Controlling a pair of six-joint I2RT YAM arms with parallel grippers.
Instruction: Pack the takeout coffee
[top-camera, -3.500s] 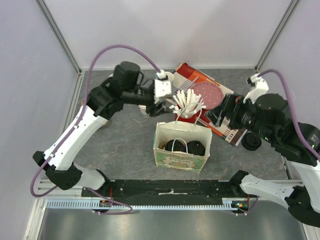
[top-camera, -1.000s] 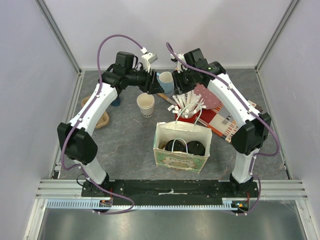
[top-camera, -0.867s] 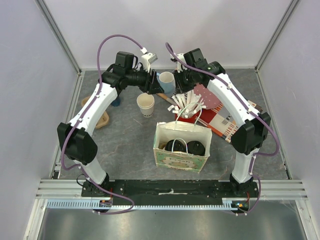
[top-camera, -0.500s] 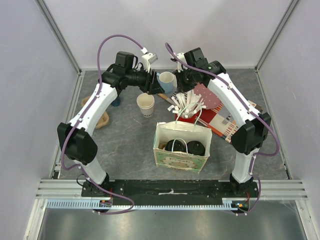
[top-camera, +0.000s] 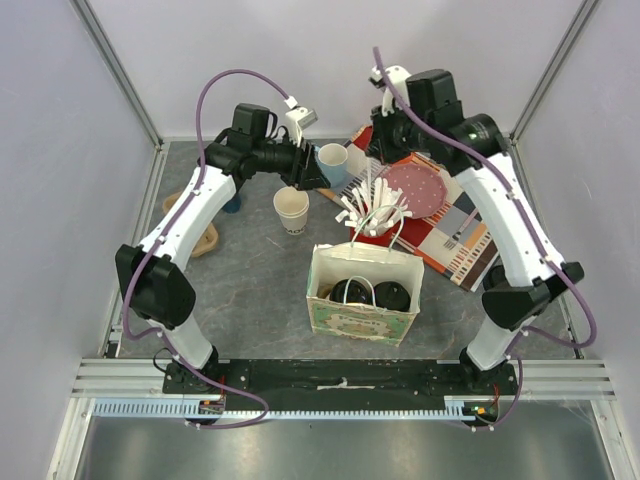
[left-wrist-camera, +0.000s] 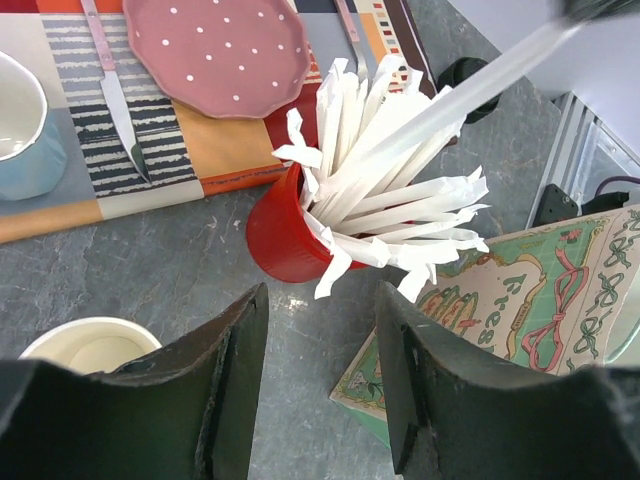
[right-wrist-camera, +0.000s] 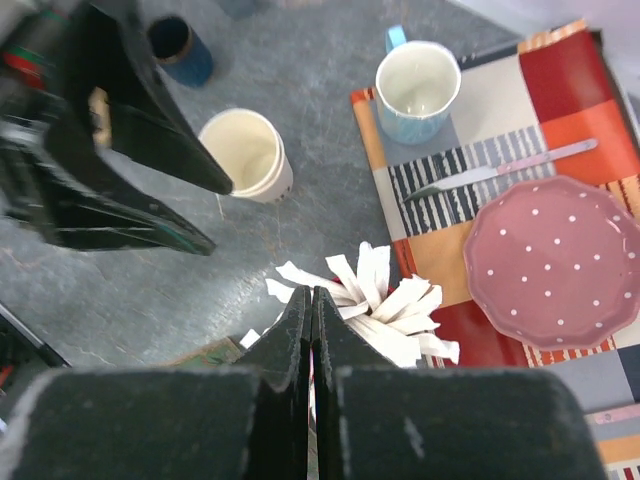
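Observation:
Two black-lidded takeout coffee cups (top-camera: 352, 291) stand inside the paper bag (top-camera: 362, 322). A lidless cream paper cup (top-camera: 291, 210) stands left of the bag, and it shows again in the right wrist view (right-wrist-camera: 250, 152). My left gripper (top-camera: 308, 175) hovers open above the table between that cup and the red cup of wrapped straws (left-wrist-camera: 285, 235), with nothing between its fingers (left-wrist-camera: 235, 390). My right gripper (right-wrist-camera: 312, 295) is shut on one paper-wrapped straw (left-wrist-camera: 470, 90). The straw slants up out of the red cup.
A light blue mug (top-camera: 333, 160), a pink dotted plate (top-camera: 418, 190) and a knife (right-wrist-camera: 500, 170) lie on a striped placemat (top-camera: 462, 245) at the back right. A dark blue mug (right-wrist-camera: 180, 50) and a wooden piece (top-camera: 200, 238) sit at the left.
My right gripper shut among the straws, then rose and moved back to the right, drawing one straw up. The left arm has moved across and lower.

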